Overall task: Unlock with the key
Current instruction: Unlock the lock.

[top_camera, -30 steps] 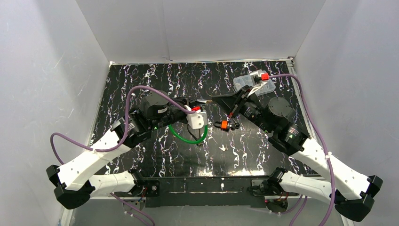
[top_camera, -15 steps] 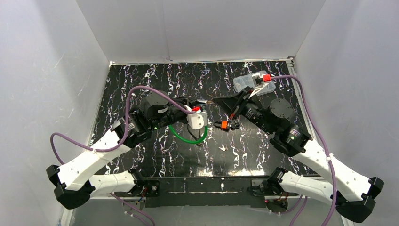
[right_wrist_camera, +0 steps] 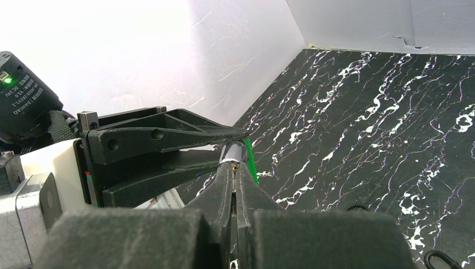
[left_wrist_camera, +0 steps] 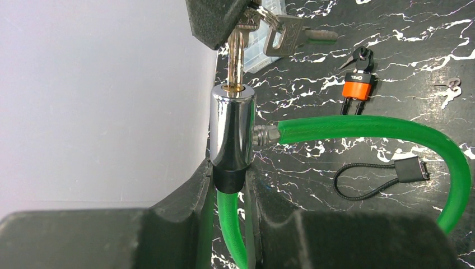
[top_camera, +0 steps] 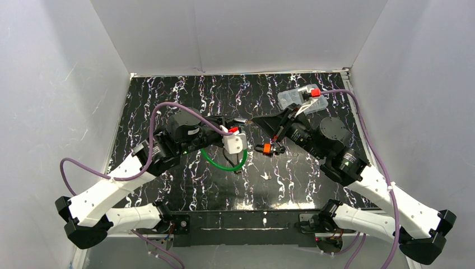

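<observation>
1. Your green cable lock with chrome cylinder (left_wrist_camera: 232,129) is held above the middle of the black marbled table (top_camera: 168,95), with a brass-coloured key (left_wrist_camera: 236,56) seated in its end.
2. Your left gripper (left_wrist_camera: 229,179) pinches the cylinder's black base.
3. Your right gripper (right_wrist_camera: 234,176), pressed together, pinches the key's head.

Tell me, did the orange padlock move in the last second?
No. The padlock stays on the same white veins of the table.

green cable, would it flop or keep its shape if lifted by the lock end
Probably springy rather than floppy: the cable holds a smooth arc. The chrome lock looks solid, so likely end-heavy. Being round, it might twist in the left gripper when the key turns.
</observation>
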Robot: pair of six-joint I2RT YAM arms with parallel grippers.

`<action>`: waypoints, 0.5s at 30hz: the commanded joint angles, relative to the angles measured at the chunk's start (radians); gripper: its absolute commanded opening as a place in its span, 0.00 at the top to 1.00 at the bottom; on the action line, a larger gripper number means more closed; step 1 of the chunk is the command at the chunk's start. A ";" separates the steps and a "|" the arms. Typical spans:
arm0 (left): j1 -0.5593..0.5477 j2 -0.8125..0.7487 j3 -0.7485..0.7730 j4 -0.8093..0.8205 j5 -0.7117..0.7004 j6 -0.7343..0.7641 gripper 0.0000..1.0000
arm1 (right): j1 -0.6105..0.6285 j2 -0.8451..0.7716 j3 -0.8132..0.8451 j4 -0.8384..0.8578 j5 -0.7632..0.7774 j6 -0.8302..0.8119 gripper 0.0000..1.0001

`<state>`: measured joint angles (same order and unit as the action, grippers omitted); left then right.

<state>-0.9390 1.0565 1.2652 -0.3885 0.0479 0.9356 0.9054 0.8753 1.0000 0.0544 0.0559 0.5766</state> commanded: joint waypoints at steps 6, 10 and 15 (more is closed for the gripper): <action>0.000 -0.031 0.003 0.067 0.010 0.009 1.00 | 0.004 0.003 -0.007 0.050 0.007 0.005 0.99; 0.000 -0.033 0.004 0.068 0.008 0.008 1.00 | 0.004 0.006 -0.013 0.052 0.012 0.003 0.99; -0.001 -0.033 0.004 0.068 0.009 0.009 1.00 | 0.004 0.011 -0.014 0.053 0.023 0.008 0.99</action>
<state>-0.9390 1.0565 1.2648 -0.3889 0.0436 0.9360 0.9054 0.8783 0.9977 0.0563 0.0575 0.5770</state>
